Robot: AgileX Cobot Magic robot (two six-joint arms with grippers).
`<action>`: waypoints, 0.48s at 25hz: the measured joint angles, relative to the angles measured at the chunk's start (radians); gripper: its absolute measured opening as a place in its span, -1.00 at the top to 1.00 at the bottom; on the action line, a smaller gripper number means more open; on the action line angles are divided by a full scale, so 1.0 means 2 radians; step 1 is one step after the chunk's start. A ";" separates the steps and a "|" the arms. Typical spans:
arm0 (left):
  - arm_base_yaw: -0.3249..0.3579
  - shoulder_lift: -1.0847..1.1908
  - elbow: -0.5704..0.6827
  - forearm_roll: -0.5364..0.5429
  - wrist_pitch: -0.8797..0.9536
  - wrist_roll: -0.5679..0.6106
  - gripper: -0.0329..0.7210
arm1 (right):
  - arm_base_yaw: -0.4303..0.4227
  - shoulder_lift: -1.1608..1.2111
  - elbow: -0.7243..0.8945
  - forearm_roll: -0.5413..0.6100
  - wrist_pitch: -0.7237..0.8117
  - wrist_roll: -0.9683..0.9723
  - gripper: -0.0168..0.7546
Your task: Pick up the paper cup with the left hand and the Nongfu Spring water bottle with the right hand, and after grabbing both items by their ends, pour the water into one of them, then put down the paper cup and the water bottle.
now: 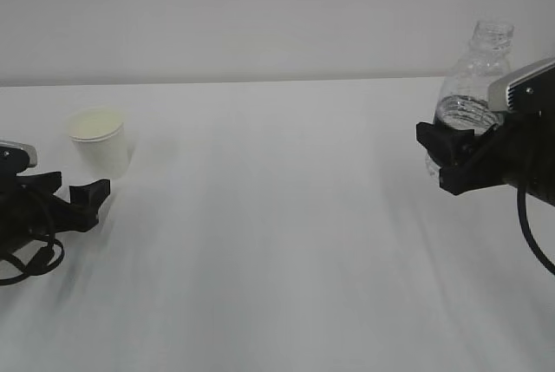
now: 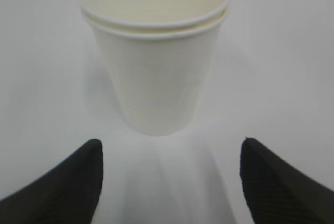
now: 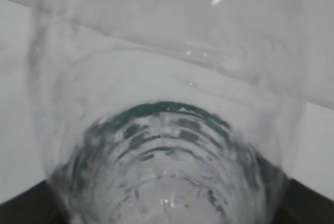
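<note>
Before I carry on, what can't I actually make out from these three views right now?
- Water bottle: its base, exterior view, hidden behind the right tool; right wrist view too close and blurred to judge the water level.
- Paper cup: any contents, left wrist view, hidden by its own wall; a doubled rim could mean two nested cups, unclear.
- Left tool: its arm is cut off by the exterior view's left edge.

- Paper cup [image 1: 101,148], left of the exterior frame: white wall, pale cream-yellow inside; unpatterned.
- Bottle [image 1: 473,86], upper right: clear, colourless plastic with ribbed rings; a dark green band shows through it in the right wrist view.
- Left gripper [image 1: 87,199], lower left: black, with a silver-grey plate.
- Right gripper [image 1: 451,159], right edge: black, with a light grey plate.
- Table [image 1: 277,242]: plain white.
</note>
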 joint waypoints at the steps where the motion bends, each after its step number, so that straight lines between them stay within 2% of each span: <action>1: 0.000 0.002 -0.005 0.000 -0.001 0.000 -0.65 | 0.000 0.000 0.000 0.000 0.000 0.000 -0.30; 12: 0.000 0.028 -0.040 -0.007 -0.002 0.000 -0.65 | 0.000 0.000 0.000 -0.003 0.001 0.000 -0.30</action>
